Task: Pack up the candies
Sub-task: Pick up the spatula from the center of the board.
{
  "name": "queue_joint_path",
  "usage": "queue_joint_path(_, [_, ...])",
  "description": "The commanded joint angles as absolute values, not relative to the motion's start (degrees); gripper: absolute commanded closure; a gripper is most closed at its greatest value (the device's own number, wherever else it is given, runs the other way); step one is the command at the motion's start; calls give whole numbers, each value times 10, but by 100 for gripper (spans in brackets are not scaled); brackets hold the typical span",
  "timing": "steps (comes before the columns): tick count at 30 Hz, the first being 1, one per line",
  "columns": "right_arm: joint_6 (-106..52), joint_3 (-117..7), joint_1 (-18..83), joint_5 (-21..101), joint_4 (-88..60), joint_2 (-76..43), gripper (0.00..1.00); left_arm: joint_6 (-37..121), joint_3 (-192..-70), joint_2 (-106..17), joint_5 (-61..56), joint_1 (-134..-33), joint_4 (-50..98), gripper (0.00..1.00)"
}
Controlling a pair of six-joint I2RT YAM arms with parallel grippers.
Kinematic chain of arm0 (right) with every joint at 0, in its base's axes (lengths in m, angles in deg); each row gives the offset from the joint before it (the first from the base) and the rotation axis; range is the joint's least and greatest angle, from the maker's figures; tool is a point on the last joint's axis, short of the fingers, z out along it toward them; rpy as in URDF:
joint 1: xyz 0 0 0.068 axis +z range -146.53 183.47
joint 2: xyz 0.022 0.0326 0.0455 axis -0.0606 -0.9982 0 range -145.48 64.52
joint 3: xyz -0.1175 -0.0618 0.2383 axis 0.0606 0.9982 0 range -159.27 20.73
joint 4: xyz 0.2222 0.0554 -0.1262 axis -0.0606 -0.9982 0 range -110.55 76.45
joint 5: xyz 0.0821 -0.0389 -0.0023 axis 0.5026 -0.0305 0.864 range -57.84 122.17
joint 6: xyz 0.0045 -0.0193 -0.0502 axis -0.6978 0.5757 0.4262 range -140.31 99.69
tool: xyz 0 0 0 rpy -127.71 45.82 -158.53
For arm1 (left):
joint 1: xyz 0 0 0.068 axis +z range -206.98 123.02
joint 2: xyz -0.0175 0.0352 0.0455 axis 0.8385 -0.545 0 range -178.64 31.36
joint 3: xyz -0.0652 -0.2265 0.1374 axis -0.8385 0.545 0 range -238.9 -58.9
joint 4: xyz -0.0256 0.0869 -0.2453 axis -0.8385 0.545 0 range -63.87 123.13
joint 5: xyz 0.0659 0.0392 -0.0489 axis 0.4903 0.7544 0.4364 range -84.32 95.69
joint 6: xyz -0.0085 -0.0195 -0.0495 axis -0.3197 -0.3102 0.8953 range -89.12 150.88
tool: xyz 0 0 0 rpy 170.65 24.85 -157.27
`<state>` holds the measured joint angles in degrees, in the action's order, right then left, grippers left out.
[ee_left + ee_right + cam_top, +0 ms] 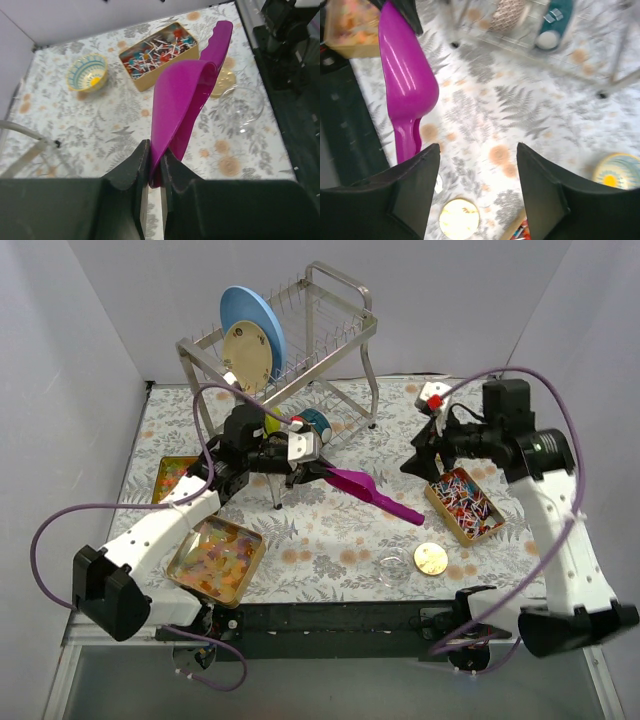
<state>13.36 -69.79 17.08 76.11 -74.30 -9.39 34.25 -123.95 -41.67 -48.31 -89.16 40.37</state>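
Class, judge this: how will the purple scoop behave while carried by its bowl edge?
Probably stiff: the purple scoop holds its shape though pinched by the left hand. Its glossy plastic may slip, and the long free handle could make it swivel.

Floral table (330, 530) bears rack (330, 345), gold lid (431, 559), glass bowl (395, 567)

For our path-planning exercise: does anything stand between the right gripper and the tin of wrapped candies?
Nothing visible does. The open right gripper hangs close by a corner of the tin of wrapped candies. The purple scoop, held by the left gripper, lies off to the side, clear of that gap.
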Motion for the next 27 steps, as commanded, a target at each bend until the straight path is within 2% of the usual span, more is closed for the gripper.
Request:
queue_joint_path(1, [105, -621, 174, 655, -578, 38, 28, 498, -1252, -443, -454, -913, 337, 100])
queue_joint_path(11, [247, -484, 174, 637, -529, 184, 31, 702, -1381, -578, -443, -931, 318, 100])
queue_joint_path(17, [370, -455, 174, 663, -561, 196, 32, 743, -1402, -596, -459, -931, 333, 100])
queue_joint_path(27, [405, -433, 174, 647, -550, 164, 39, 739, -1435, -621, -481, -931, 351, 100])
